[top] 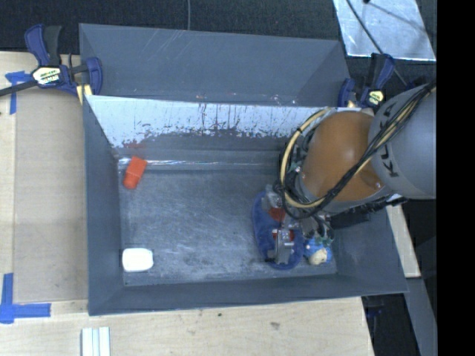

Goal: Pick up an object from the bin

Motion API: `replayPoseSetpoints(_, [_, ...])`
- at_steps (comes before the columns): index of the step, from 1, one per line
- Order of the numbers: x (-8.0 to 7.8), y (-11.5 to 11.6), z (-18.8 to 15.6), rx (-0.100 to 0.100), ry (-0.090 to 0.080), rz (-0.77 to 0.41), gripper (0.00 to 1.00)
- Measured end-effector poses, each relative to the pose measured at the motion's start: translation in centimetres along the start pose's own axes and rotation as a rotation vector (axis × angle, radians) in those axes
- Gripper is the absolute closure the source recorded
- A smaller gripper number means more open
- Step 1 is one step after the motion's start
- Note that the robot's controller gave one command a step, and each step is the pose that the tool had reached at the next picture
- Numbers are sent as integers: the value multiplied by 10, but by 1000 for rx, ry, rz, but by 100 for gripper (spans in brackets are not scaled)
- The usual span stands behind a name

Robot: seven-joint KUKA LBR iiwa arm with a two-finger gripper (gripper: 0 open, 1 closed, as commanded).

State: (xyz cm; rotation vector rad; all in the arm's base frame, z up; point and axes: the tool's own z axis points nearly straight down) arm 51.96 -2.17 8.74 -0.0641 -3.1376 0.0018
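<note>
Jaws spread or pinched, you cannot tell; your gripper [285, 245] sits low over a blue crumpled thing [261, 225] in the near-right corner of the bin [223, 297]. Its near-left corner holds a white lump [137, 259], its far-left an orange block [134, 172].

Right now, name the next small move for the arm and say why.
Probably ease the end effector down a little onto the crumpled blue object beneath it at the grey metal bin's right; it hangs directly over that, while the small orange block and white lump lie far left.
</note>
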Motion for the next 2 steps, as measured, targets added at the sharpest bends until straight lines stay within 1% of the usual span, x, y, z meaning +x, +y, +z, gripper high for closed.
replayPoseSetpoints(1, [-4,3,-6,-2,-12,-4,100])
replayPoseSetpoints(2, [-36,11,-134,-1,-16,-19,100])
